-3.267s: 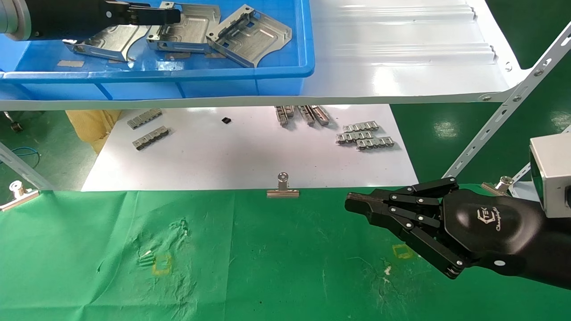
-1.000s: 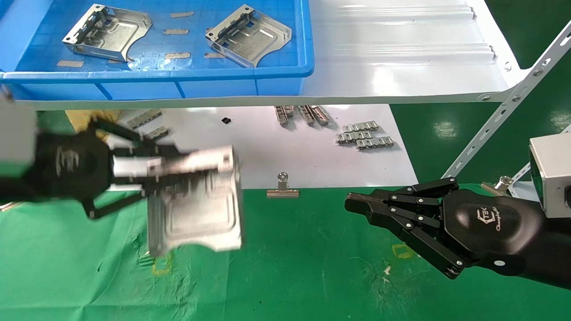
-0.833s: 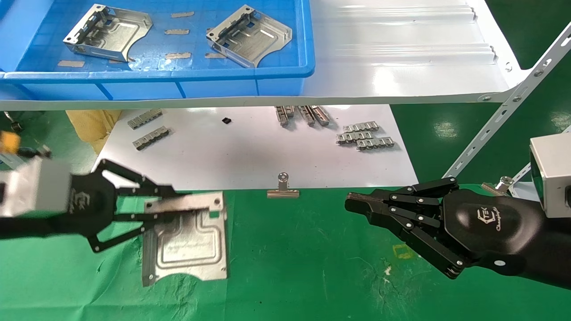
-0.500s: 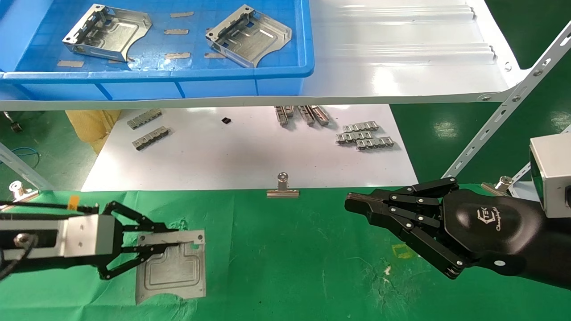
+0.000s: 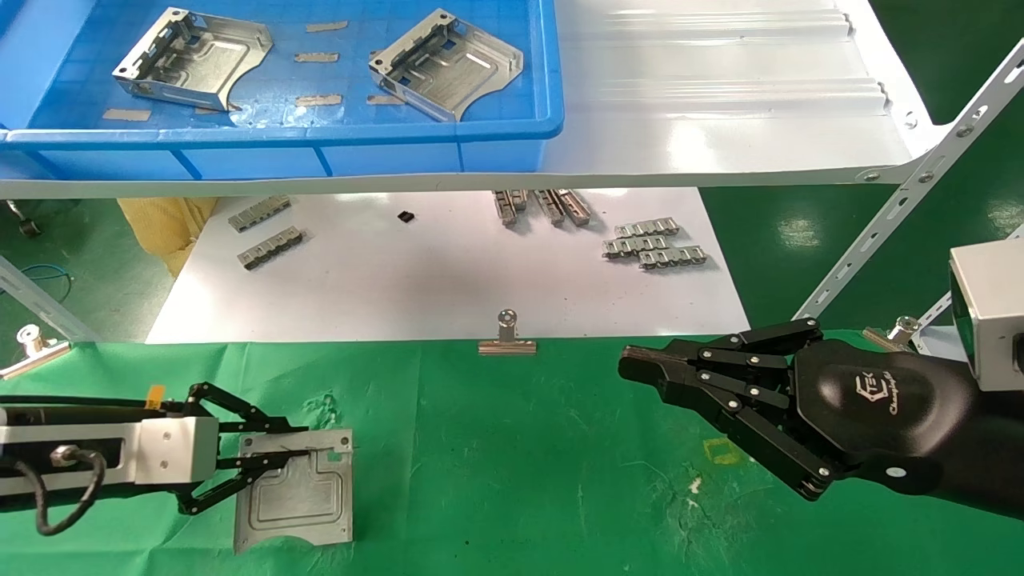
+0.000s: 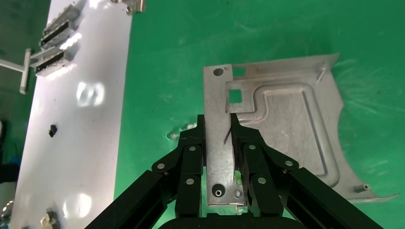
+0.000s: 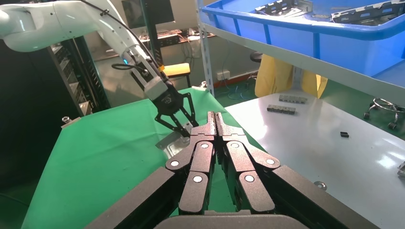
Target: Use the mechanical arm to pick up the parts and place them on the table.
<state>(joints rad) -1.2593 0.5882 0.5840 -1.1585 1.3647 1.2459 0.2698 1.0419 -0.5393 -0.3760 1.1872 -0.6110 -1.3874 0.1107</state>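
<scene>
**Bracket at the cloth, left hand clamped**

Left gripper [image 5: 308, 453] is pinched on the upturned wall of a bracket [image 5: 298, 502], low on the green table [image 5: 512, 480]. Open cloth stretches rightward. Right gripper [image 5: 640, 370] hovers closed, well apart.

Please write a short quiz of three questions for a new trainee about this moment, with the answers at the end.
1. True or false: the left pincer is shut on a bracket over the green table.
2. How many brackets lie in the blue tray?
3. Where is the right pincer? A) in the tray B) over the green cloth, holding nothing C) on the white board

Key: 1 true; 2 two; 3 B
</scene>
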